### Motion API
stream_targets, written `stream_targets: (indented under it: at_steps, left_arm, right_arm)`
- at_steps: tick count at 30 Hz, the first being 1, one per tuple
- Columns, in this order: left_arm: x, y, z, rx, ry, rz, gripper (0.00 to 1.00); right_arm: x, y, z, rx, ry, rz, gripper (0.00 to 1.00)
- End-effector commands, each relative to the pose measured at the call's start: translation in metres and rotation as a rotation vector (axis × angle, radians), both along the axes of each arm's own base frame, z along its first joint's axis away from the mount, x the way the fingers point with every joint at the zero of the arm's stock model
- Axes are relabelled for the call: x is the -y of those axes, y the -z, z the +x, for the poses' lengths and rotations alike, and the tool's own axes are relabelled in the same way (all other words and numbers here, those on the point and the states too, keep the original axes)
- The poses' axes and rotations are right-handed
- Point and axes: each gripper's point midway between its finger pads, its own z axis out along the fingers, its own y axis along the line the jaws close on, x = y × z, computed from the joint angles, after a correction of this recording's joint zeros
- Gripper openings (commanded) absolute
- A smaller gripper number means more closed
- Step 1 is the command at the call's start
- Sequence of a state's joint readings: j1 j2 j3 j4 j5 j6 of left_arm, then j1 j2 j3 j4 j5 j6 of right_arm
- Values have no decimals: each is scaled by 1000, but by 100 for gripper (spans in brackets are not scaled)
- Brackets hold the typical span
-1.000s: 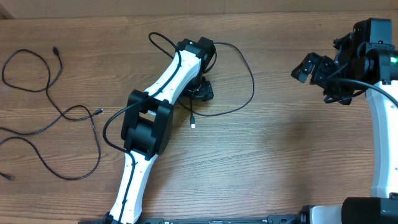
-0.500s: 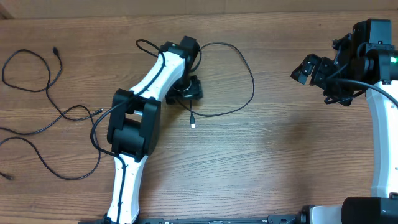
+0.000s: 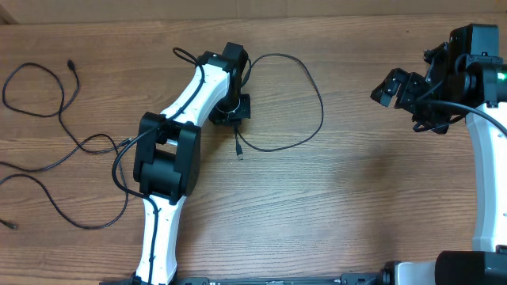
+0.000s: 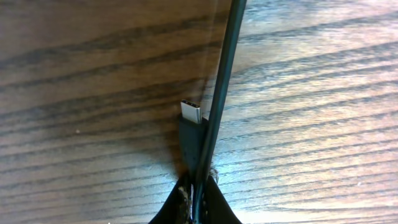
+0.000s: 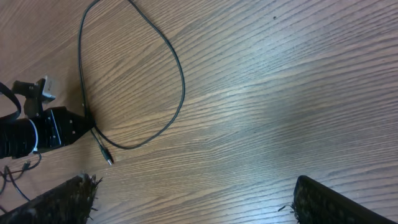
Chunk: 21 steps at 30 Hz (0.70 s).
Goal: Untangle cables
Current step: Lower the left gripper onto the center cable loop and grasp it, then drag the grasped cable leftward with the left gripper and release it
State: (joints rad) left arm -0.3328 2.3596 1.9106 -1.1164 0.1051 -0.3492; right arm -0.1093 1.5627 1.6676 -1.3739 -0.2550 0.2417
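Between the left jaws, a cable [image 4: 217, 93] is pinched near its plug [image 4: 190, 127].

Robot lab workbench — wood-grain table [image 3: 356, 206], left arm [image 3: 190, 91], right arm [image 3: 482, 182]; cables [image 3: 322, 107] strewn about

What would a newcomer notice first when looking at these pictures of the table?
The left claw, near the top centre of the table, is shut on a black cable that swings out in a wide loop to its right; a silver-tipped plug shows near the middle of the left wrist view. More loose cables sprawl at the left edge, and the right claw hangs open at the far right, holding nothing.
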Motion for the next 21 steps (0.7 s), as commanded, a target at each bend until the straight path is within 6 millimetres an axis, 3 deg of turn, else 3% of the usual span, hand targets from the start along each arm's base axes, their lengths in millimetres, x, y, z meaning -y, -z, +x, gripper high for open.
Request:
stream_targets:
  at_steps: [1,4,7,12,17,21]
  left_arm:
    - [-1,-21,15,59,49,-36,4]
    - [-8,-83,40,218,39,-70,4]
    - [-35,-153,63,399,-18,-66,5]
    - [-108,-256,73,638,-164,-66,4]
    - [-196,-311,54,756,-334,-19,4]
    - [-255,-322,34,763,-457,22,4]
  right_arm:
    - [-1,1,0,0,-10,-2,100]
    - [-1,1,0,-1,-10,-2,100]
    - [-1,1,0,0,-10,-2,100]
    - [-1,1,0,0,-10,-2,100]
    - [-1,1,0,3,-10,-2,100]
    - [-1,0,2,11,-10,-2,100]
